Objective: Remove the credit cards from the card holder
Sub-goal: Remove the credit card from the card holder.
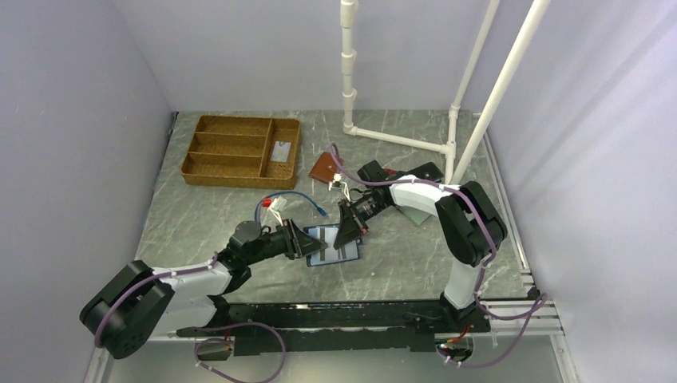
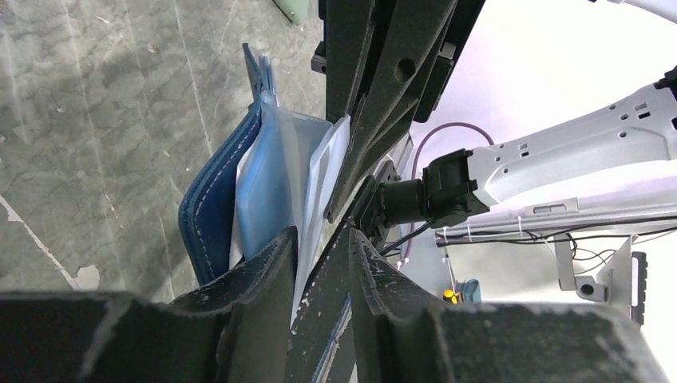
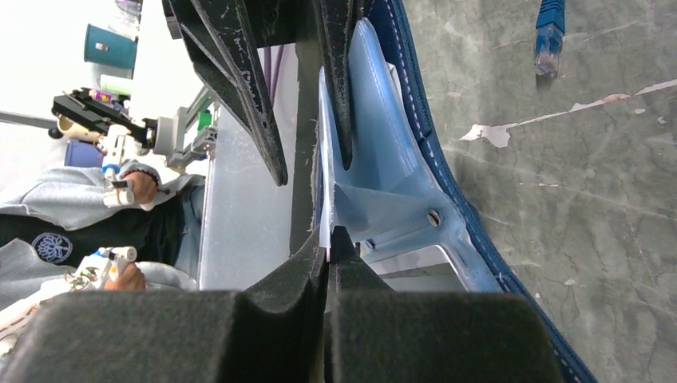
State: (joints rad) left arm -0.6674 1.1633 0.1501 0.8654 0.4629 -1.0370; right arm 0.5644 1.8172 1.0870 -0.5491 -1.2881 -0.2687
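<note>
Pale lilac walls (image 1: 80, 120) enclose a grey marbled tabletop (image 1: 399, 267) with white pipe frame (image 1: 482, 104)

Soft, even light from above fills the top view, leaving only faint shadows on the table (image 1: 399, 263) beneath the arms. Both wrist views burn out to white past the table edge. The right gripper (image 3: 327, 243) looms dark and soft-focused up close, and the card holder (image 3: 383, 152) shows a mild sheen.
</note>
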